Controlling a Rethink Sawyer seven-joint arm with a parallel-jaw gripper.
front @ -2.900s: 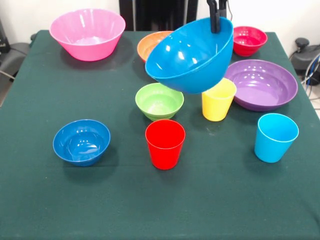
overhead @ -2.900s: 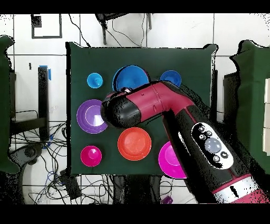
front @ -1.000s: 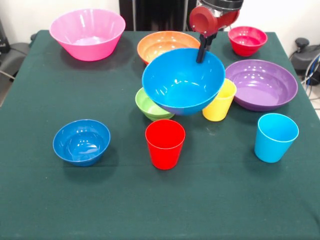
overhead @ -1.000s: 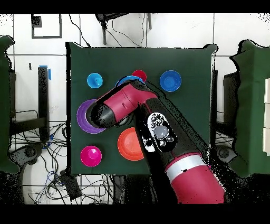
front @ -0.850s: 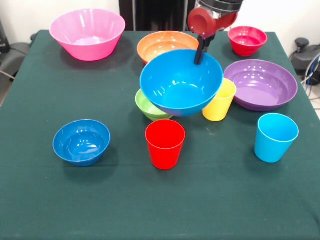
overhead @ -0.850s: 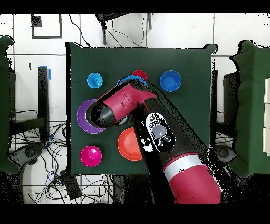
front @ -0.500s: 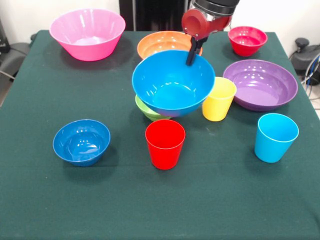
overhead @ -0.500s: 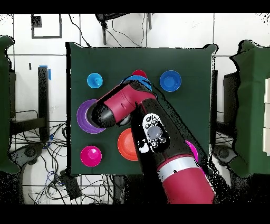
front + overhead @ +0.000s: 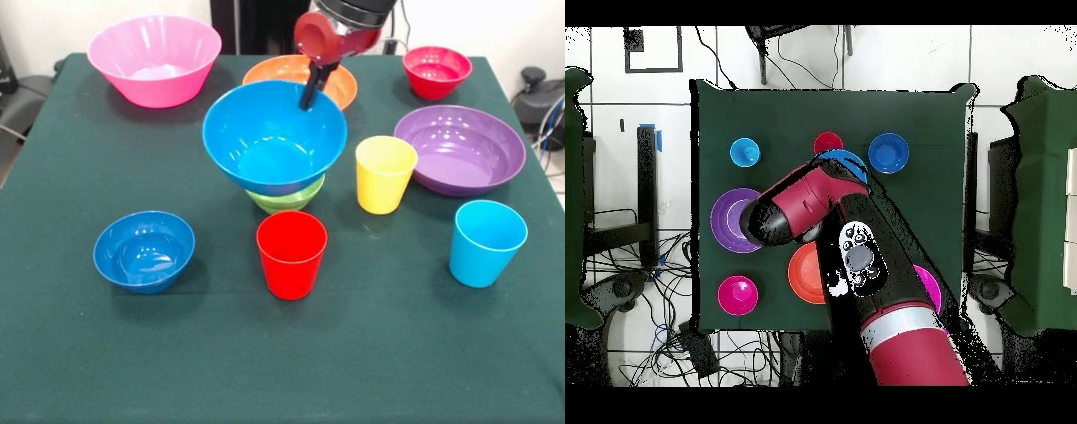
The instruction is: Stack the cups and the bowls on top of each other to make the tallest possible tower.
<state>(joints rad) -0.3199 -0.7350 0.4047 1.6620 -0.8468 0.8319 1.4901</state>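
A dark green cloth covers the counter (image 9: 106, 353), which stands on a pale tiled floor strewn with cables in the overhead view. The red and black arm (image 9: 865, 290) comes down over the middle of the counter, and its gripper (image 9: 309, 91) is clamped on the far rim of the large blue bowl (image 9: 269, 141), one finger inside the rim and one outside. That bowl sits slightly tilted above the small green bowl (image 9: 287, 198), whose rim shows just under its near side; whether the two touch cannot be told.

Just behind the gripper lies the orange bowl (image 9: 340, 84), partly hidden by the arm. The yellow cup (image 9: 385, 174) stands upright just beside the blue bowl, and the red cup (image 9: 291, 253) stands upright just in front of the green one. The purple bowl (image 9: 459, 148), wide and shallow, lies beyond the yellow cup, with the small red bowl (image 9: 435, 71) behind it and the sky-blue cup (image 9: 486, 242) in front. The small blue bowl (image 9: 144, 250) sits apart near the front, and the pink bowl (image 9: 154, 59) at a far corner. All are glossy, open side up.
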